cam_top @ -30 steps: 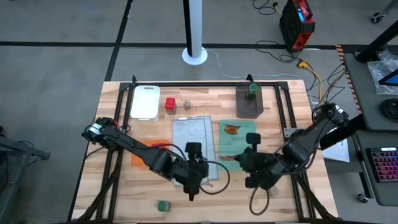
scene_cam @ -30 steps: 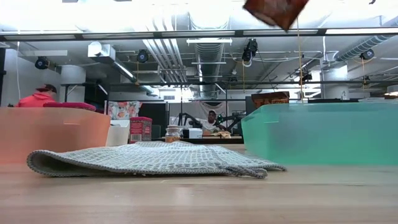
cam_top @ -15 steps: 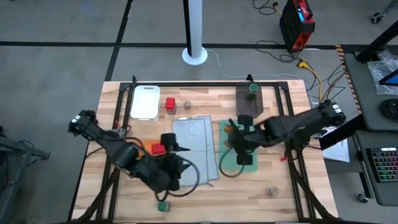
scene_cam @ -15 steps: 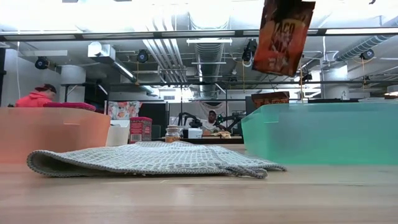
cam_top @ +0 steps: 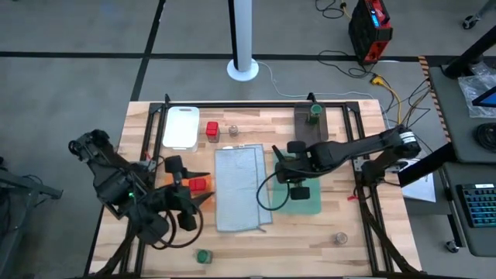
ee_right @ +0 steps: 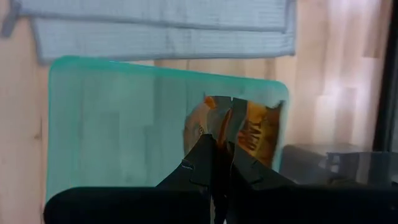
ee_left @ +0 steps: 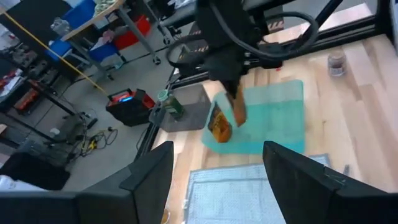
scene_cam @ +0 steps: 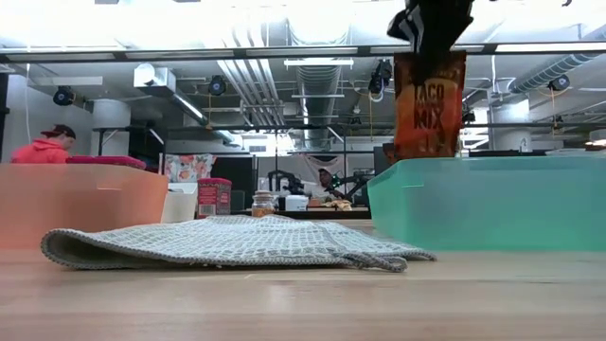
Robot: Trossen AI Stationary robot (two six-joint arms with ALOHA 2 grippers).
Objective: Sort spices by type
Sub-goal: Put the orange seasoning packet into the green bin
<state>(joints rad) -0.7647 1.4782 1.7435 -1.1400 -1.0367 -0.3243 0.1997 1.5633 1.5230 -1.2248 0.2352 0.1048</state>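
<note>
The right gripper hangs above the green bin in the right half of the table, its fingers pinched tight on the top edge of an orange-brown packet, which dangles upright in the air. In the right wrist view a second packet lies in the far part of that bin, beside the dark grey bin at the far edge of the table.

The left gripper is over the orange bin in the left half of the table, its fingers part open and empty, with a red boxy container in the bin. The other red container stands near the far edge, just beside the white bin, with a clear shaker near it on the other side. A green-topped jar stands in the dark grey bin; its twin sits at the near edge, left of centre. The second shaker stands near the near right corner. The grey cloth lies in the middle.
</note>
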